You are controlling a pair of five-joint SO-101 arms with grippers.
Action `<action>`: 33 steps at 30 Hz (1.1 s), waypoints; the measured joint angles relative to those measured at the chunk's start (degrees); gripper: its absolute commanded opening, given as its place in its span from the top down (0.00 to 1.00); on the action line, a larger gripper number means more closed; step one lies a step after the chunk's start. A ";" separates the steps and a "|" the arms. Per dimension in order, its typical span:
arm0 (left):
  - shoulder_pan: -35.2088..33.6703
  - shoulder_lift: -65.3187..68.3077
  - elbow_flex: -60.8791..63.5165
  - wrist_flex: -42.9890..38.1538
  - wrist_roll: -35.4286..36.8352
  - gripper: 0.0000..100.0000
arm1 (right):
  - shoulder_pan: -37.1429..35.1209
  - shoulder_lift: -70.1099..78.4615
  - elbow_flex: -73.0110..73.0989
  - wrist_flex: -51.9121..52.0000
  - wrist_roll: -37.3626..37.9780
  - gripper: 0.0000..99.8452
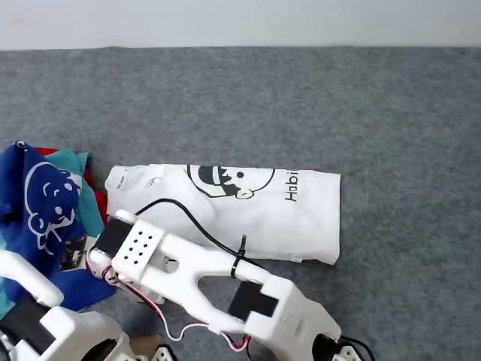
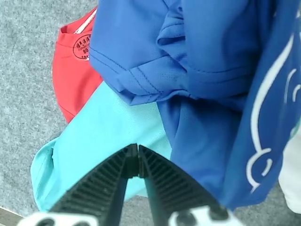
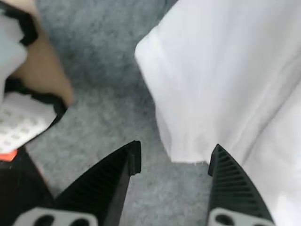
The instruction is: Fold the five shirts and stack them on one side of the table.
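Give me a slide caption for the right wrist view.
Open right gripper at the white shirt corner on the grey table.

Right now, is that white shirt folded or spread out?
Folded: the white shirt lies as a flat rectangle, sleeves tucked in.

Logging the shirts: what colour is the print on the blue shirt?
White line drawing on the blue shirt; clearest in high view.

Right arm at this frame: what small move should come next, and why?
Probably lower the right gripper and close on the near corner of the white shirt: the jaws stand open, that corner lies between them, and nothing is gripped yet.
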 measured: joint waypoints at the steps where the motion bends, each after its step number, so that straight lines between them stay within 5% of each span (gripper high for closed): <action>1: 0.00 0.00 0.00 0.00 0.00 0.99 | 0.00 1.05 0.00 -0.88 0.00 0.76; 8: 0.00 0.00 0.00 0.00 0.00 0.99 | 0.00 6.07 0.00 -5.80 0.00 0.78; 13: 0.00 0.00 0.00 0.00 0.00 0.99 | 2.20 7.03 -0.35 -7.82 0.00 0.99; 33: 0.00 0.00 0.00 0.00 0.00 0.99 | 13.19 7.21 -21.54 -1.05 0.09 0.99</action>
